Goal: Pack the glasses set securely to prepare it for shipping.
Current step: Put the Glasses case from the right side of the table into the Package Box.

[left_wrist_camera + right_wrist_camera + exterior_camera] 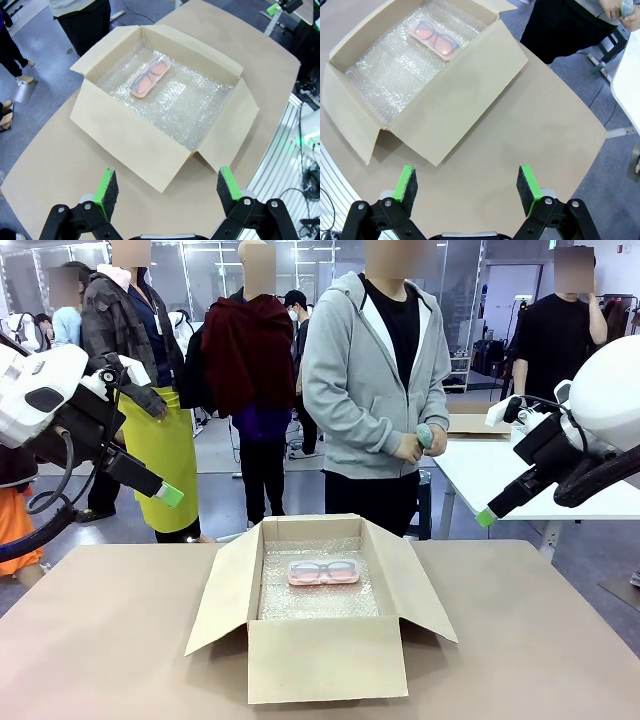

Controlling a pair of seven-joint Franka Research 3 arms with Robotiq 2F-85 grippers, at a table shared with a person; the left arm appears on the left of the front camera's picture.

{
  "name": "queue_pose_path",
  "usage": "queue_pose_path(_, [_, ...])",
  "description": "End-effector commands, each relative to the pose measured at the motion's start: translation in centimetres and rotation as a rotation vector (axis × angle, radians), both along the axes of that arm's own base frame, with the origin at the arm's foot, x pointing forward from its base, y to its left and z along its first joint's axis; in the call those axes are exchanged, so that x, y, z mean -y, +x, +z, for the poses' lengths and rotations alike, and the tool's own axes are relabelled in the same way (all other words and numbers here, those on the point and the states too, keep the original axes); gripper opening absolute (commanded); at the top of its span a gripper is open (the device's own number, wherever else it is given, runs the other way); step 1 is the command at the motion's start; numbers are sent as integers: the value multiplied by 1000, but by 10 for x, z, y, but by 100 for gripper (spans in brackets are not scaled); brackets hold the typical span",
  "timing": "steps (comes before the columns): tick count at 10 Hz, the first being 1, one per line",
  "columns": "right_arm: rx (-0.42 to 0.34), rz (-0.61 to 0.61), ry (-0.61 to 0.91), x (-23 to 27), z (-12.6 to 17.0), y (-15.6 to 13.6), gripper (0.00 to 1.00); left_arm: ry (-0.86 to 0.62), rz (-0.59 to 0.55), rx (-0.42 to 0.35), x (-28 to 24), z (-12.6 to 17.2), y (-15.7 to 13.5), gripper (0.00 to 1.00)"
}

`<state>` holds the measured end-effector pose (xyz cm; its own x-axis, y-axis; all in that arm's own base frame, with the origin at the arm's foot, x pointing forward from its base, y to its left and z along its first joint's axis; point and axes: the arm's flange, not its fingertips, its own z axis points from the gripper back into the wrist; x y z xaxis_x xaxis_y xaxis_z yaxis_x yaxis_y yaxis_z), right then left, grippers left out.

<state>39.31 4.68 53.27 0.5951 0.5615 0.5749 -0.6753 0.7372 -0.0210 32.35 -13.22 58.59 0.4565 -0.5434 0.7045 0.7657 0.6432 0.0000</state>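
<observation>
Above the near, smooth tan surface (100, 640), the left jaws and right jaws hang wide apart and empty either side of an open cardboard box (325, 660) lined with crinkly bubble wrap (310, 602), the pale pink glasses case (323, 572) lying toward its far wall, while beyond, in a crowded room, a person's hands (412, 450) half hide something mint green (426, 432).

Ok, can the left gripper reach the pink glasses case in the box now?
Probably yes: the flaps of the box stand open, nothing covers the pink case, and the left gripper hangs open.
</observation>
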Motion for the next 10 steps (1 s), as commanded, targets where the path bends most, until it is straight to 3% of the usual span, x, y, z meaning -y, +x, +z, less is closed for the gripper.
queue_pose_path(1, [7, -15, 0, -2, 1, -1, 100, -11, -6, -2, -1, 1, -1, 100])
queue_pose_path(10, [7, -15, 0, -2, 1, -1, 100, -11, -6, -2, -1, 1, -1, 100])
